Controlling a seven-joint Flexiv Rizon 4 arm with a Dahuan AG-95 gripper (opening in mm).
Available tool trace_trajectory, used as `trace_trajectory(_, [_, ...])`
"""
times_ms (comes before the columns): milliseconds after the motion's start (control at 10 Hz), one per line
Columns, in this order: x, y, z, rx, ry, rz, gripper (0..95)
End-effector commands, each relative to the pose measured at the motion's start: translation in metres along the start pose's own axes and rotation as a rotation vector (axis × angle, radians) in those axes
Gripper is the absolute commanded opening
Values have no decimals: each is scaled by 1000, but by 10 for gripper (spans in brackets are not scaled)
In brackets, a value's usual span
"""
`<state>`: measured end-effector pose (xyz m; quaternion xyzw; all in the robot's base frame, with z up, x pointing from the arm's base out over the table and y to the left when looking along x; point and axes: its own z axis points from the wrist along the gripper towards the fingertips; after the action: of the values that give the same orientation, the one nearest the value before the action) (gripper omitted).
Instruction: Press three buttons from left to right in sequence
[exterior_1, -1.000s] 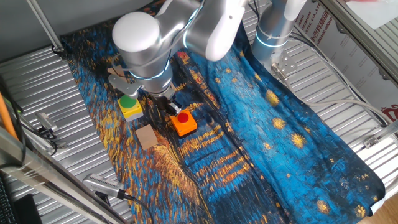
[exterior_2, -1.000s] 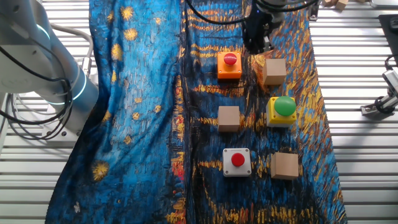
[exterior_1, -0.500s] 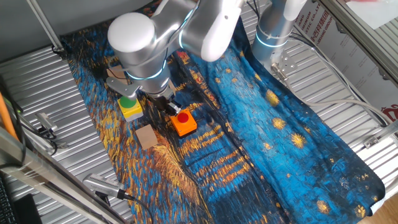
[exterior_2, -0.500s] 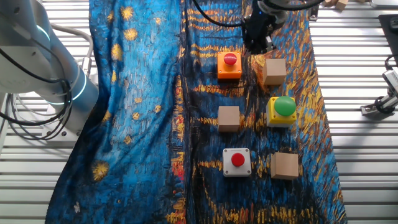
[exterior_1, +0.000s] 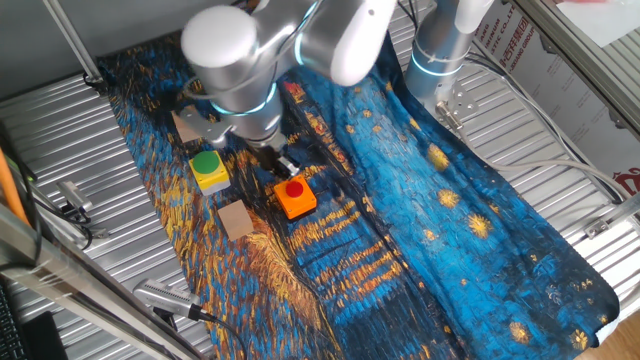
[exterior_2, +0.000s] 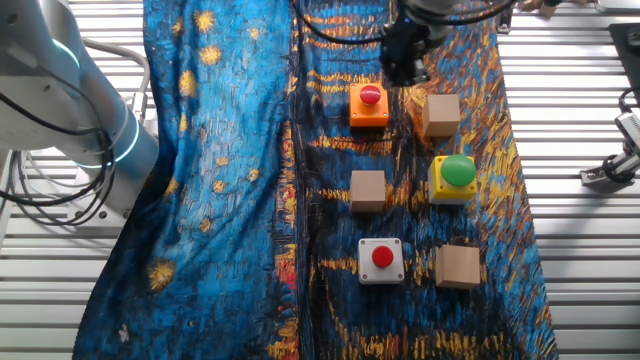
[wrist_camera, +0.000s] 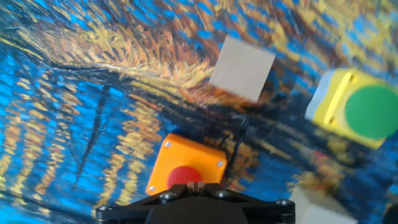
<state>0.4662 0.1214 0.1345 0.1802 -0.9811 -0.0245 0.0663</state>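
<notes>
Just beside the orange button (exterior_2: 369, 104), the gripper (exterior_2: 403, 68) hovers, finger state unclear; drifting sideways, it could bump the wooden cube (exterior_2: 441, 114) instead.

The arm bends low over the desk, its hand (exterior_1: 283, 166) pointing downward, wrist joint tilted; finger state can't be seen.

My gripper (exterior_2: 405, 62) hangs at the top edge of the blue-and-gold cloth (exterior_2: 230, 180), just beside the orange button (exterior_2: 369, 104); fingertip state not resolvable. Tan cube (exterior_2: 441, 114) sits right of that button. Yellow button with green cap (exterior_2: 454, 178) is below it, another cube (exterior_2: 368, 190) to its left. White button (exterior_2: 381, 260) and a third cube (exterior_2: 458, 267) are lowest.
</notes>
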Motion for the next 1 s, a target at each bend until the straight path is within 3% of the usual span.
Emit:
trace_trajectory(100, [-6,11,9,-2,4,31,0])
trace_trajectory(400, [-10,17,20,-1,8,40,0])
trace_trajectory(600, [-10,17,20,2,10,39,0])
trace_trajectory(1000, [-9,14,23,49,24,37,0])
